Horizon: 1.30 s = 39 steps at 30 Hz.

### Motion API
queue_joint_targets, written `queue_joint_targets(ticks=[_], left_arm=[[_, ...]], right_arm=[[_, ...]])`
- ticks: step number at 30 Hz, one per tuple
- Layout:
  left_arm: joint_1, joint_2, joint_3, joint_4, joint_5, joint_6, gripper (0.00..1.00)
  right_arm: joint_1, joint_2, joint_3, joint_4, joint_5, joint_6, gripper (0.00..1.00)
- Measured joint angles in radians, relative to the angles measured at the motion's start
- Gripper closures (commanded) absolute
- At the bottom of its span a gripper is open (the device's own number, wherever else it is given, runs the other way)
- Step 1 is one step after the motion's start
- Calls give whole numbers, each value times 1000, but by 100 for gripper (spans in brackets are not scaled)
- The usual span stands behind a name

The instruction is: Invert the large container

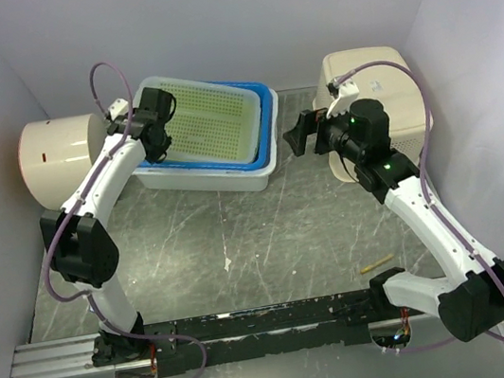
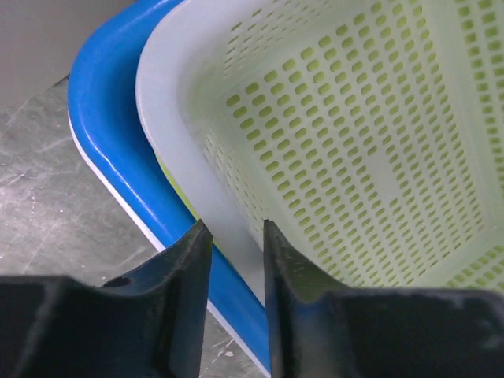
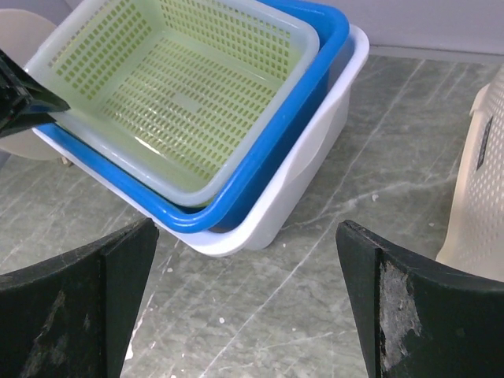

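Observation:
The large container is a white tub (image 1: 231, 178) (image 3: 315, 150) standing upright at the back of the table. A blue tub (image 1: 266, 124) (image 2: 110, 134) (image 3: 268, 157) and a pale perforated basket (image 1: 207, 119) (image 2: 315, 118) (image 3: 173, 87) are nested in it. My left gripper (image 1: 153, 118) (image 2: 236, 228) is at the stack's left end, its jaws narrow. One finger is inside the basket and the other outside, with the rim between them; I cannot make out contact. My right gripper (image 1: 296, 134) (image 3: 246, 227) hangs open to the right of the tub, nothing between its fingers.
A beige perforated bin (image 1: 378, 73) (image 3: 480, 173) stands at the back right, close behind the right arm. A cream cylinder (image 1: 56, 162) lies at the back left beside the left arm. A small stick (image 1: 376, 264) lies on the table near the right arm's base.

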Motion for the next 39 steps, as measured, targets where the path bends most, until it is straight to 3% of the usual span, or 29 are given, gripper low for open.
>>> queue_joint_targets(ticks=[3, 10, 14, 18, 21, 28, 31, 36, 39], left_arm=[[1, 2, 13, 5, -6, -31, 92], [16, -53, 61, 66, -16, -21, 93], [8, -157, 25, 177, 38, 125, 93], [6, -348, -115, 366, 184, 328, 93], [4, -441, -137, 433, 284, 459, 93], [6, -463, -78, 445, 439, 624, 93], [5, -461, -79, 442, 491, 642, 93], [5, -452, -77, 426, 533, 644, 93], [5, -439, -70, 420, 546, 642, 93]], right_arm=[[0, 0, -6, -19, 8, -1, 1], [0, 7, -16, -40, 11, 4, 2], [0, 8, -14, -53, 11, 12, 2], [0, 8, 7, -84, 10, 18, 1], [0, 5, 47, -95, 4, 26, 1], [8, -25, 105, -40, -148, 66, 4], [85, -14, 106, 31, -173, 91, 3], [392, 88, 85, 228, -147, 48, 6], [452, 163, 18, 401, -132, 6, 6]])
